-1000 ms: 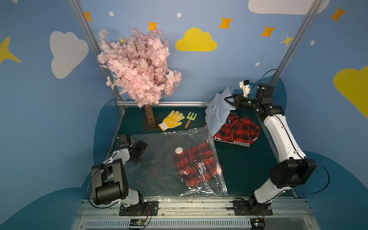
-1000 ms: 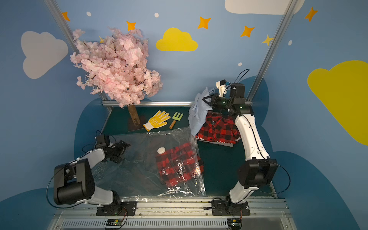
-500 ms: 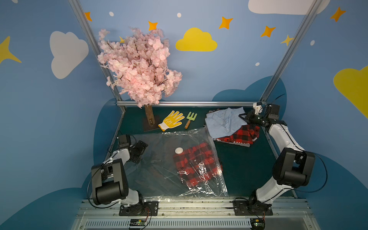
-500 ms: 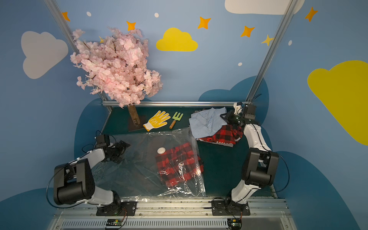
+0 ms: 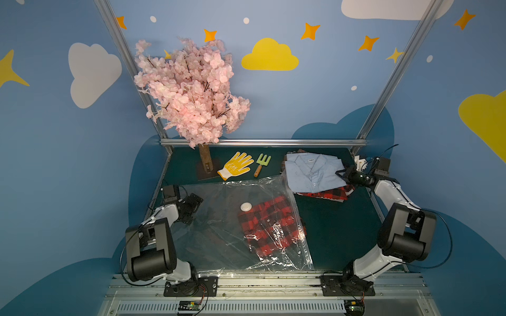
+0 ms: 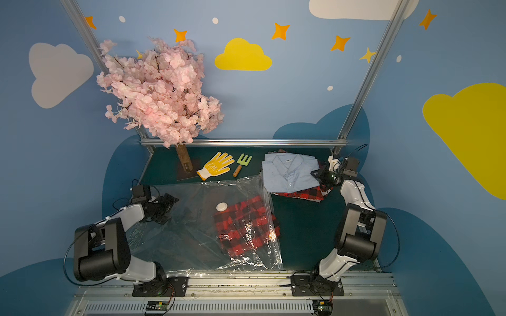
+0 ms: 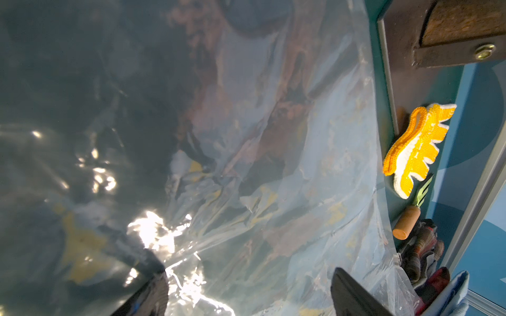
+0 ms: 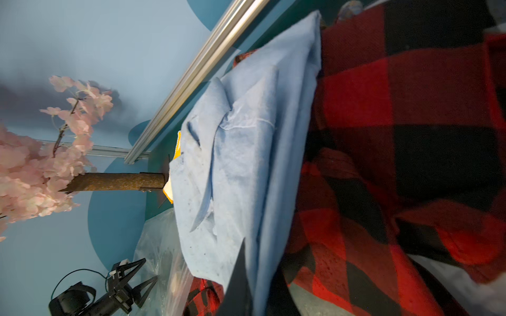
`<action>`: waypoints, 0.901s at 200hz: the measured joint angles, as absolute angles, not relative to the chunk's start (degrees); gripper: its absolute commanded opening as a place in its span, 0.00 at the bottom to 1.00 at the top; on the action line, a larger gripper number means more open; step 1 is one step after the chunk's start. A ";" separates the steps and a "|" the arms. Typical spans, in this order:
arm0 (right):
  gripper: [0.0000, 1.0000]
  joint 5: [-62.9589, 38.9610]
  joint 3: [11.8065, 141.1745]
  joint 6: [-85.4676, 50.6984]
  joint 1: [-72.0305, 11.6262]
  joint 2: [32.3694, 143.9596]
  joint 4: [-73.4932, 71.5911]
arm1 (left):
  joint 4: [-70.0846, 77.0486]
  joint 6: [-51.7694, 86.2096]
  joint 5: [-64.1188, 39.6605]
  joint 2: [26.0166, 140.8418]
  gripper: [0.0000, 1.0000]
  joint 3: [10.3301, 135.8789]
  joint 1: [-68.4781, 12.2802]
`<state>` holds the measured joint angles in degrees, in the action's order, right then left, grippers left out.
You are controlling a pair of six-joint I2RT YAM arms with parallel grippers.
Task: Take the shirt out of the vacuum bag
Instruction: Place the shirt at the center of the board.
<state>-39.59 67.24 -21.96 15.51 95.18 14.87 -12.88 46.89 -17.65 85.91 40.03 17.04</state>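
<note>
The clear vacuum bag [image 5: 219, 240] [image 6: 189, 238] lies flat on the green table, its white valve [image 5: 246, 206] facing up. A folded red-and-black plaid shirt [image 5: 271, 227] [image 6: 246, 227] sits inside, at the bag's right end. My left gripper [image 5: 195, 208] [image 7: 246, 295] stands open at the bag's left edge, with plastic between its spread fingers. Outside the bag, at the back right, a light blue shirt [image 5: 312, 172] [image 8: 241, 164] lies spread out. My right gripper [image 5: 341, 173] [image 8: 260, 290] is shut on its right edge.
A second red plaid garment [image 5: 325, 194] [image 8: 397, 136] lies under the blue shirt. A pink blossom tree [image 5: 191, 93] on a dark base, a yellow glove [image 5: 236, 165] and a small green rake [image 5: 261, 163] stand along the back. A metal rail [image 5: 262, 142] bounds the far edge.
The right arm has come down and to the right, and the blue shirt went from hanging in the air to lying flat on the plaid garment. The left arm has not moved.
</note>
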 measured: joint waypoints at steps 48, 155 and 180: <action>0.58 -36.23 69.63 -18.63 16.19 100.25 20.21 | -12.91 46.76 -17.76 85.93 0.94 40.07 17.04; 0.69 -21.21 69.34 -22.13 18.63 90.56 28.27 | -13.19 46.70 -17.98 86.15 0.96 40.36 17.06; 0.69 -25.32 63.96 -23.55 17.04 81.34 25.63 | -13.17 46.70 -17.98 86.08 0.96 40.36 17.02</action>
<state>-25.32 63.96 -23.55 17.04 81.34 25.63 -13.17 46.70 -17.98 86.08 40.36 17.02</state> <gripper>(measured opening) 0.693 0.955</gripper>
